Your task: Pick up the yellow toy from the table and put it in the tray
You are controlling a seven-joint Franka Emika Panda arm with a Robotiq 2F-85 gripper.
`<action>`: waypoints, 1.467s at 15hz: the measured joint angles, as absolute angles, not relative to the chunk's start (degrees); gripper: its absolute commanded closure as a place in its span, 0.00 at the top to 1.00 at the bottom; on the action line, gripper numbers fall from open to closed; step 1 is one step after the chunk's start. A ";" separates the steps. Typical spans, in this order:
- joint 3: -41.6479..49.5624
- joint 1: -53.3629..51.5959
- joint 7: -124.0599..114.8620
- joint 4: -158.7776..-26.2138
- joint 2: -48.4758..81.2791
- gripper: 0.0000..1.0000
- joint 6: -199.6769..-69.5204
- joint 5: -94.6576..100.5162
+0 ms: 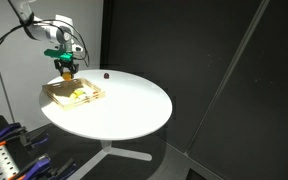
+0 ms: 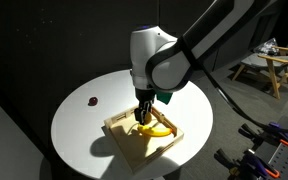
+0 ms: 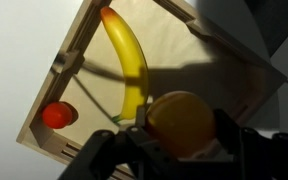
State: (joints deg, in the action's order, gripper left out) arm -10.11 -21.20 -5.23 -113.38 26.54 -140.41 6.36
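Observation:
My gripper is shut on the yellow toy, a round yellow-orange lump held between the two dark fingers. It hangs just above the light wooden tray, near one of its corners. In both exterior views the gripper stands over the tray on the round white table. The toy itself is small but visible there.
A yellow banana and a small red piece lie inside the tray. A tiny dark bead sits on the table away from the tray. Dark panels stand on some sides of the table.

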 measured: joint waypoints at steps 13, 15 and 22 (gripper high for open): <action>-10.11 -21.32 -3.80 -114.88 31.05 0.43 -148.60 7.00; -10.07 -21.32 -3.65 -115.33 31.37 0.43 -148.65 7.00; -9.70 -21.16 -3.29 -117.10 31.96 0.43 -148.66 7.00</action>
State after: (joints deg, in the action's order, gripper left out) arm -9.70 -21.16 -3.29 -117.10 31.96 -148.66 7.00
